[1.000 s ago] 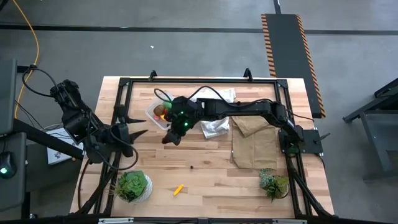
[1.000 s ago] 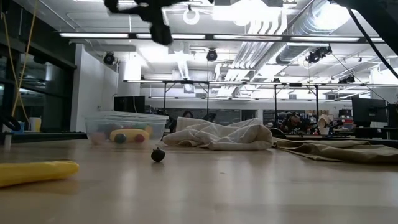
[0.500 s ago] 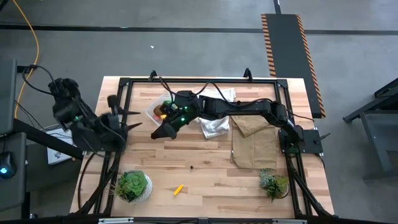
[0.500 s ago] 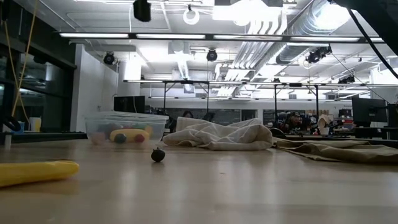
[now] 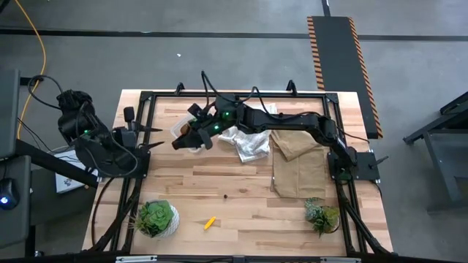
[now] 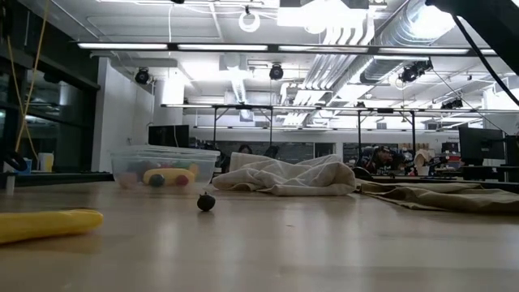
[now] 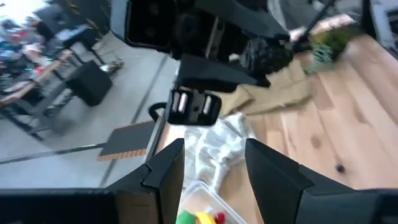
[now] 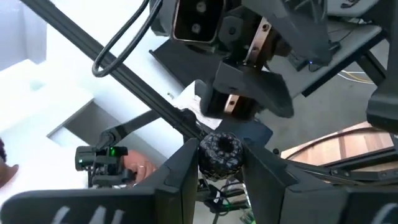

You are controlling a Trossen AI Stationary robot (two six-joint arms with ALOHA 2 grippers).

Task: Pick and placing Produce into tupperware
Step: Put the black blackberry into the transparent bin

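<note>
From above, the right hand [image 5: 179,142] covers part of the tupperware [image 5: 184,131], so its contents cannot be made out there. The left wrist view cuts the tupperware [image 7: 205,208] off at the picture's edge and is blurred. From above, the dark berry [image 5: 225,196] on the worktop [image 5: 248,204] is only a speck. The level view cuts off the yellow banana piece [image 6: 45,225] at the side.

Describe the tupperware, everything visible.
The tupperware is a clear, colourless plastic container, shallow with rounded corners and no lid on. It sits upright on the wooden table toward its far left side, beside the white cloth. Inside lie a yellow piece and several small coloured balls. In the high view the right gripper, shut on a dark bumpy berry, partly covers it.
</note>
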